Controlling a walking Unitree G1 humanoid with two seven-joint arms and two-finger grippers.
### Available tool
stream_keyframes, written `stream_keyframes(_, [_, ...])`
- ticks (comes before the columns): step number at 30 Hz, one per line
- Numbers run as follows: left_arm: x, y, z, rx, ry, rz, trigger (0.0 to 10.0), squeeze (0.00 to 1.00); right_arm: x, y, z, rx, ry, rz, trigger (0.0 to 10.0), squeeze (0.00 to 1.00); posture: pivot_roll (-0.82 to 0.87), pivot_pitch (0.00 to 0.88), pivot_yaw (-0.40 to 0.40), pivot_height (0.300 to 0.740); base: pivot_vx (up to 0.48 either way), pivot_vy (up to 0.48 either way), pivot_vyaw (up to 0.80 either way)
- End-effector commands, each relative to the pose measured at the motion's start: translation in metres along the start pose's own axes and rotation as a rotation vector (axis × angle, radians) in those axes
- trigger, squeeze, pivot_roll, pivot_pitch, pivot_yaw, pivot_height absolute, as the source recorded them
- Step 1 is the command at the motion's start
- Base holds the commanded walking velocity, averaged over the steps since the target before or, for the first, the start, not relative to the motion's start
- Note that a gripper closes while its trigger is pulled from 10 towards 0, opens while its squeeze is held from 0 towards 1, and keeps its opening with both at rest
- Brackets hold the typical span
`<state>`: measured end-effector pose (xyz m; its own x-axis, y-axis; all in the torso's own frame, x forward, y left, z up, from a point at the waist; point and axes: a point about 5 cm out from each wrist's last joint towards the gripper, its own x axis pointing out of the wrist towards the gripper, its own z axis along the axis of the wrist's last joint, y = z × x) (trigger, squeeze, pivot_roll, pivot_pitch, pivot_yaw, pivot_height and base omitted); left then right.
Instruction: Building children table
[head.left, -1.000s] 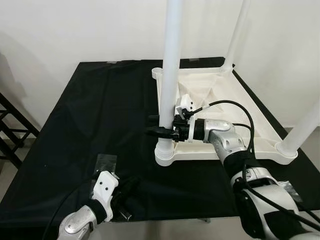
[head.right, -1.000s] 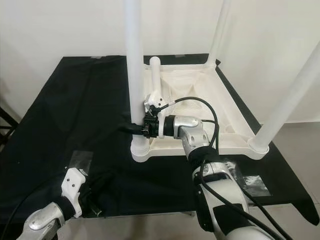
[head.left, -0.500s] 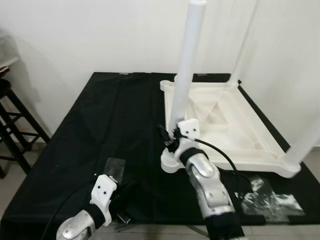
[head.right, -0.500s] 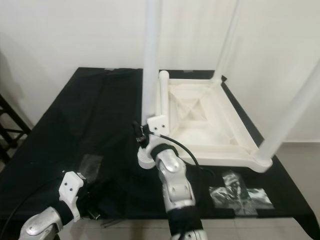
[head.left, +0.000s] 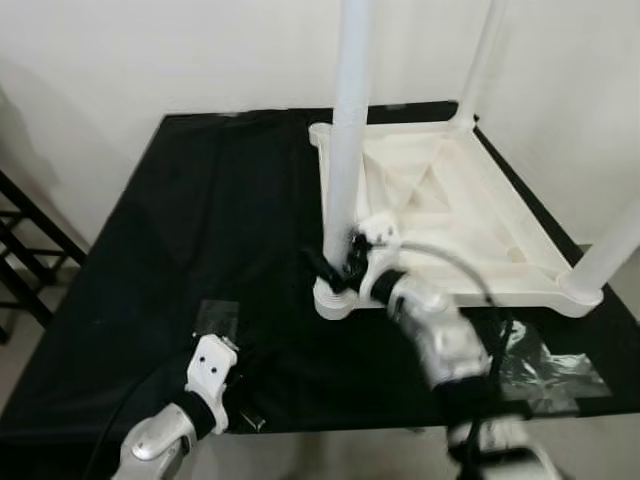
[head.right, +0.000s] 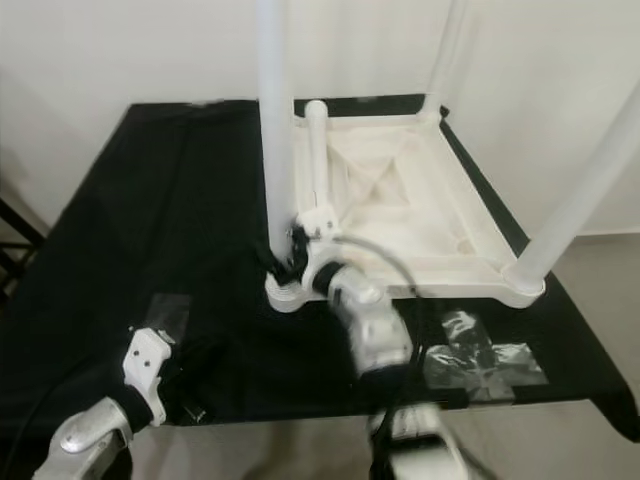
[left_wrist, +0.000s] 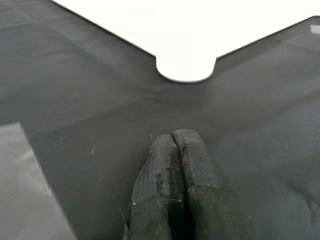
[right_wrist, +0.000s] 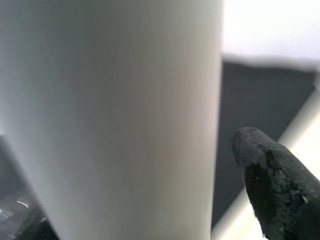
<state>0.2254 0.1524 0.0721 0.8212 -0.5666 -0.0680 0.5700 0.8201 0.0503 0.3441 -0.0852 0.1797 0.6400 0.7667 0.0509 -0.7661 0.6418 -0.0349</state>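
Black cloth (head.left: 180, 230), white wall behind: right gripper (head.left: 338, 268) is back low on the near leg (head.left: 346, 150), fingers straddling it.
Arm swung back since 0.5 s ago, re-gripping the leg just above its socket on the upturned tabletop (head.left: 470, 220). 3 legs upright. Left gripper (left_wrist: 176, 165) pressed together, idle nearby.

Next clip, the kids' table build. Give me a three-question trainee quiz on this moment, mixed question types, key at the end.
1. True or false: the white table top lies upside down on the black cloth.
2. Which gripper is at the near-left table leg?
A. left gripper
B. right gripper
C. neither
3. Fill in: the left gripper hovers over the cloth with its fingers ____.

Key:
1. True; the legs point upward.
2. B; the right gripper is at the base of that leg.
3. shut
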Motion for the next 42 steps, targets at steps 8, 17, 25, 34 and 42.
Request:
stream_keyframes(8, [0.000,0.000,-0.006,-0.009,0.028,0.003,10.0,0.00,0.008,-0.006,0.013,-0.027,0.092,0.464,10.0,0.00,0.04,0.029,-0.005,0.740,0.000,0.000,0.00])
stream_keyframes(17, [-0.002,-0.001,-0.006,-0.009,0.028,0.007,10.0,0.00,0.012,-0.013,0.016,0.031,0.114,0.541,0.0,0.00,0.05,0.028,-0.007,0.740,0.000,0.000,0.00])
stream_keyframes(25, [-0.003,-0.003,-0.006,-0.015,0.027,0.004,10.0,0.00,-0.005,-0.027,0.006,0.025,0.050,0.392,0.0,0.00,0.04,0.042,-0.011,0.740,0.000,0.000,0.00])
stream_keyframes(34, [-0.008,-0.005,-0.006,-0.019,0.029,-0.001,10.0,0.00,-0.022,0.033,-0.076,0.170,0.225,-0.447,0.0,0.00,0.03,0.066,-0.015,0.740,0.000,0.000,0.00])
stream_keyframes(42, [-0.007,-0.002,-0.007,-0.016,0.037,-0.009,10.0,0.00,-0.012,0.030,-0.075,0.133,0.220,-0.455,0.0,0.00,0.02,0.057,-0.006,0.740,0.000,0.000,0.00])
